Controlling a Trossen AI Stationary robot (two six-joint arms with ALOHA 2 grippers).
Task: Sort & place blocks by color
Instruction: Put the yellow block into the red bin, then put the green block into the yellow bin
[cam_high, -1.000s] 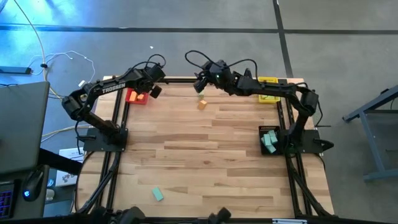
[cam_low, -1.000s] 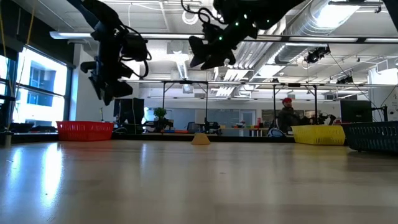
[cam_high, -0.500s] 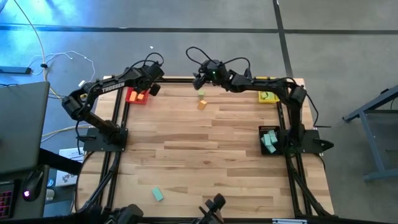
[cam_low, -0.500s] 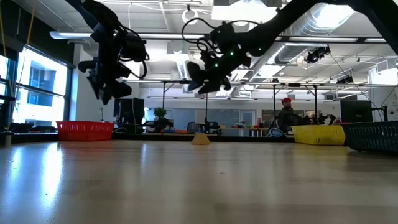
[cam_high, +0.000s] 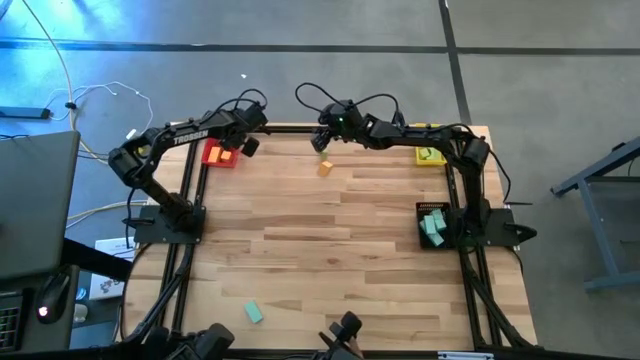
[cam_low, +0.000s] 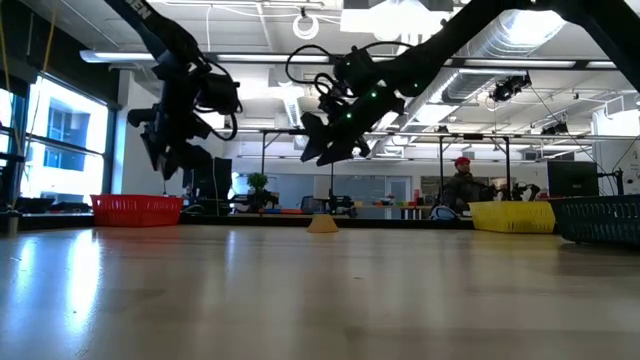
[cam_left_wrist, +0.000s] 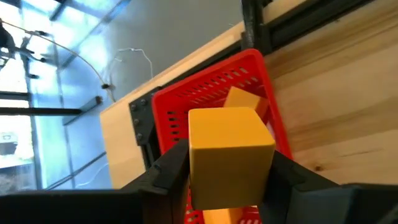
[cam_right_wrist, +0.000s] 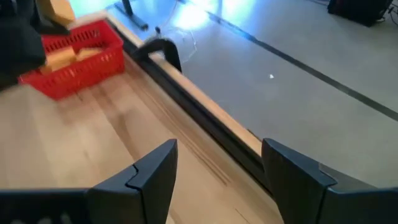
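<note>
My left gripper (cam_high: 245, 147) hangs above the red tray (cam_high: 214, 157) at the table's far left and is shut on an orange cube (cam_left_wrist: 230, 149). The tray (cam_left_wrist: 205, 93) holds more orange blocks (cam_left_wrist: 245, 102). My right gripper (cam_high: 321, 143) is open and empty. It hovers near the far edge's middle, just beyond an orange block (cam_high: 325, 168) that lies on the table. A teal block (cam_high: 253, 313) lies near the front edge. My left gripper pinches the orange cube by two opposite sides (cam_left_wrist: 198, 168) between its two fingers. The fingers slant down from above. The cube is lifted clear over the red tray, with its top face level.
A yellow tray (cam_high: 430, 152) stands at the far right. A dark tray (cam_high: 432, 225) with teal blocks stands by the right arm's base. In the low view the lone orange block (cam_low: 322, 224) sits between the red tray (cam_low: 136, 209) and the yellow tray (cam_low: 512, 216).
My right gripper has come down toward the table near the far edge, above the lone orange block. My left gripper has sunk a little over the red tray and still holds the cube.
</note>
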